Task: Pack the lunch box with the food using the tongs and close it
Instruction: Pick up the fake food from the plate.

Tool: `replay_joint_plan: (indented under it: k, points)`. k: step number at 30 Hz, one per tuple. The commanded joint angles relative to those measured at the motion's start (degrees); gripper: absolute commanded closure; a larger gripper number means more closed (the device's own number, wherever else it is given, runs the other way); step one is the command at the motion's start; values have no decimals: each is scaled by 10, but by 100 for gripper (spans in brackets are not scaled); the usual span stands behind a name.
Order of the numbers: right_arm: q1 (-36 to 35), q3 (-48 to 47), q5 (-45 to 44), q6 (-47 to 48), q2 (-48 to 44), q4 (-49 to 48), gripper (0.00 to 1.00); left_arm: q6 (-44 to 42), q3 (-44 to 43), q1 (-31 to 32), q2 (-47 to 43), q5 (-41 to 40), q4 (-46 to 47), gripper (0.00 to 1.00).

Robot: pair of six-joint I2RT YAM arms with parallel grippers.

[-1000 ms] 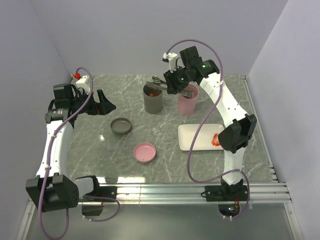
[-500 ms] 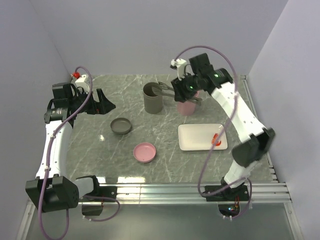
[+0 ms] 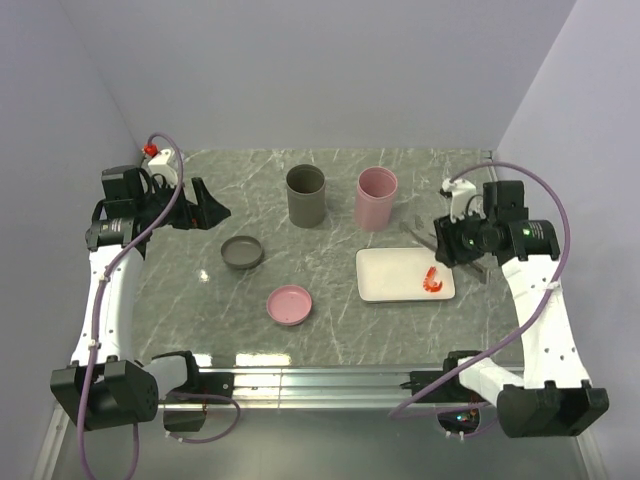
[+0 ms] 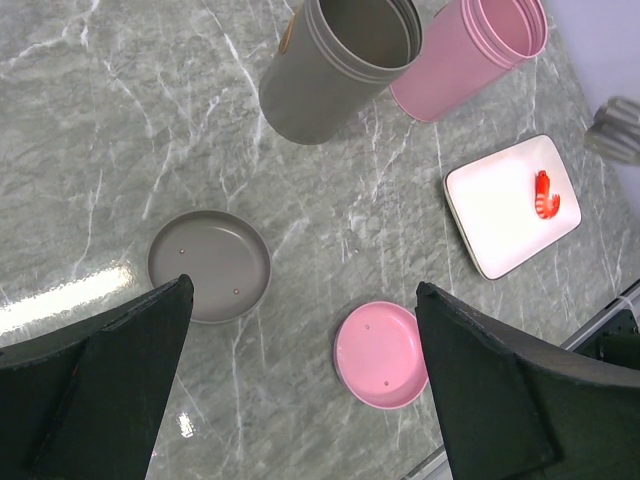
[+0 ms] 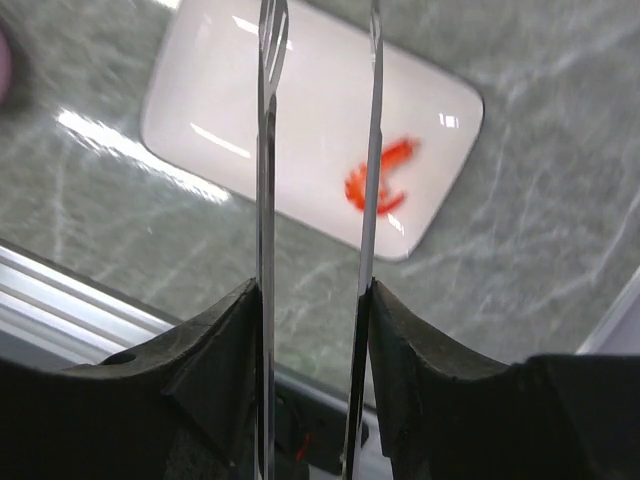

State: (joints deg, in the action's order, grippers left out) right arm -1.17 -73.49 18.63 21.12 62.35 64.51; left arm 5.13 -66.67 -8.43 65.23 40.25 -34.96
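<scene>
My right gripper [image 3: 452,240] [image 5: 312,290] is shut on the tongs [image 3: 418,233] [image 5: 268,150], whose two thin arms stand apart. They hang over the white tray [image 3: 395,272] [image 5: 300,110]. A red-orange shrimp [image 3: 432,280] [image 5: 392,152] lies on the tray, partly behind one tong arm in the right wrist view. The lunch box's grey container [image 3: 306,195] [image 4: 340,65] and pink container [image 3: 377,198] [image 4: 470,55] stand upright and uncovered at the back. My left gripper [image 3: 205,205] [image 4: 303,288] is open and empty, high over the table's left side.
A grey lid [image 3: 243,252] [image 4: 210,265] and a pink lid [image 3: 290,304] [image 4: 385,355] lie flat on the marble table, left of the tray. A metal rail [image 3: 380,380] runs along the near edge. Walls close in the back and both sides.
My right arm has swung the tongs from over the grey container at the back, past the pink one, to the right side above the tray. The left arm has stayed put.
</scene>
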Motion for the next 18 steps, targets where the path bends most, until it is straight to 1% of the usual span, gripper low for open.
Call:
replay_joint_plan:
  k: [1,5,8,14,18]
  points:
    - [44,36,-25,44,-27,34,49,-3,-24,0,-15,10,10,1]
    - [59,77,-63,18,-28,30,52,-1,-14,-1,-21,11,16,1]
    - [61,91,-90,-9,-26,18,52,-6,-11,0,-25,8,16,1]
    - [67,105,-98,-39,0,15,50,-13,-8,0,-21,8,17,1]
    - [66,119,-106,-42,15,10,50,-13,1,0,-24,8,24,1]
